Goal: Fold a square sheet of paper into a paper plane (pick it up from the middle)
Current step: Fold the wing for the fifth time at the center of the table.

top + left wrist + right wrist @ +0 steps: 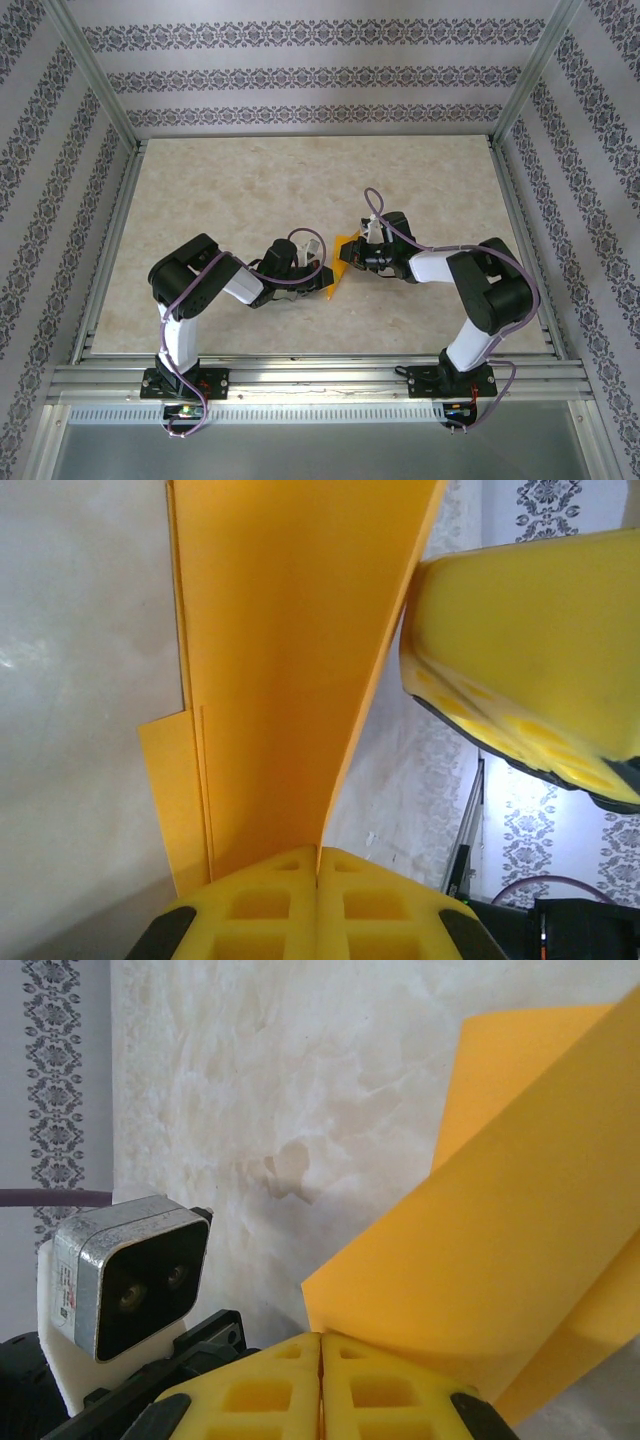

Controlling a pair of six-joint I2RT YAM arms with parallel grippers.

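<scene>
One orange sheet [340, 265], partly folded into overlapping layers, stands edge-up near the centre of the marbled tabletop [250, 180], between the two arms. Whether its lower edge touches the tabletop cannot be told. In the left wrist view the sheet [290, 680] rises as a tall, narrowing panel with a stepped second layer along its left side. The left claw [322, 278] is fully closed, and its own view shows that claw [318, 880] pinching the sheet's bottom edge. The right claw [358, 256] is likewise closed. Its wrist view shows the claw [320, 1360] gripping a corner of the sheet [500, 1260]. One of the right claw's pads [520, 650] sits just beside the sheet's right edge.
</scene>
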